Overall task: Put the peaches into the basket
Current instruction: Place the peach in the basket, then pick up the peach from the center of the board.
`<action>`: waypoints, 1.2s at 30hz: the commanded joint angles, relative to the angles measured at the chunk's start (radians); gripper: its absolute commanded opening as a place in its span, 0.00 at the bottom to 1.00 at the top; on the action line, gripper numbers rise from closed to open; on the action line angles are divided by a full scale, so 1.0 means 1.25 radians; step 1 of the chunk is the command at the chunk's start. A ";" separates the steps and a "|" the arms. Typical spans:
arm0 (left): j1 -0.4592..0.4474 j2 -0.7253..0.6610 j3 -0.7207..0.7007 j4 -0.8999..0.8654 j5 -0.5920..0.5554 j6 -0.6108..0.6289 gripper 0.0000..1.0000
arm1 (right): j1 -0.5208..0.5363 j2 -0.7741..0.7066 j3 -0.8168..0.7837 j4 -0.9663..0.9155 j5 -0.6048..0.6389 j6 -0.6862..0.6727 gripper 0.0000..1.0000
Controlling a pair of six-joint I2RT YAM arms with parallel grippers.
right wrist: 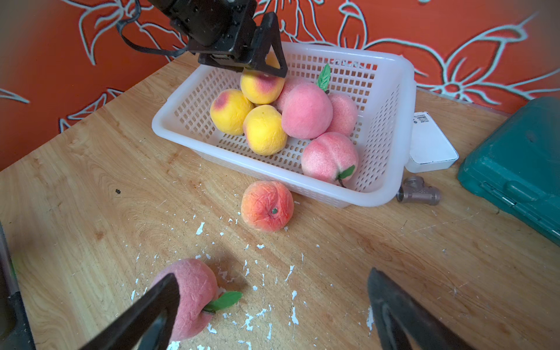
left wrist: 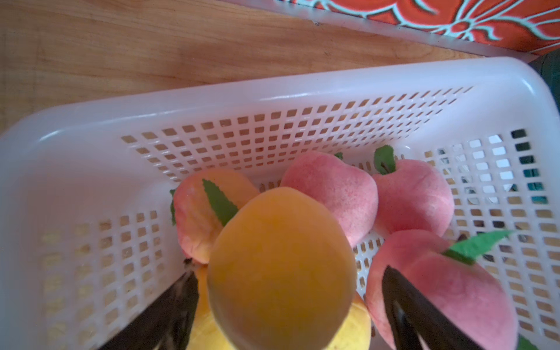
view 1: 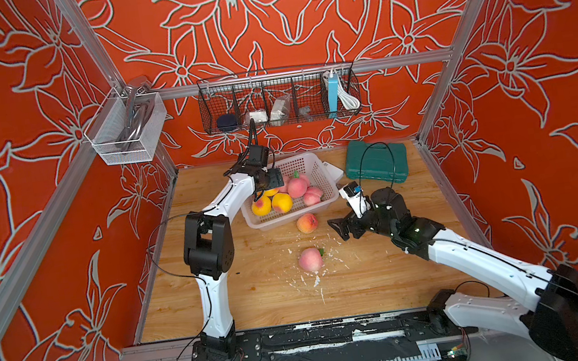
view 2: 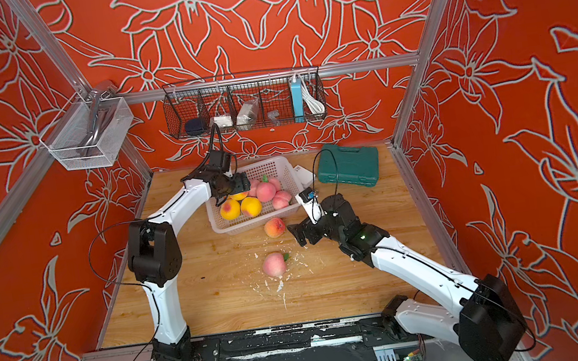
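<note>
Basket [view 1: 273,224] carries most peaches [view 1: 297,187]; my left gripper [left wrist: 289,271] stands spread around a yellow peach [left wrist: 281,242] resting atop them. Right gripper [right wrist: 272,275] gapes empty near the loose pink peach [right wrist: 194,291] (light, foam-soft, I judge); I'd pinch its round middle.

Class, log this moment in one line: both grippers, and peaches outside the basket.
left gripper: open over basket, yellow peach below | right gripper: open, empty | on table: orange peach, pink peach
</note>
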 commanded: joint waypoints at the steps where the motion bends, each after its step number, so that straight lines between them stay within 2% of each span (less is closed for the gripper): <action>1: -0.008 -0.095 -0.035 -0.007 -0.008 -0.001 0.90 | 0.004 -0.014 0.028 -0.042 -0.015 0.013 0.99; 6: -0.012 -0.193 -0.122 -0.002 0.004 -0.015 0.92 | 0.011 -0.021 0.029 -0.091 -0.019 0.023 0.99; 14: -0.021 -0.386 -0.285 0.007 0.080 -0.057 0.96 | 0.044 -0.016 0.051 -0.168 0.006 0.069 0.99; 22: -0.066 -0.635 -0.475 -0.041 0.105 -0.077 0.97 | 0.105 -0.007 0.062 -0.190 0.034 0.135 0.99; 30: -0.131 -0.840 -0.607 -0.106 0.116 -0.127 0.97 | 0.155 0.028 0.056 -0.173 0.048 0.175 0.99; 36: -0.163 -0.927 -0.677 -0.127 0.123 -0.163 0.97 | 0.182 0.061 0.044 -0.149 0.051 0.194 0.99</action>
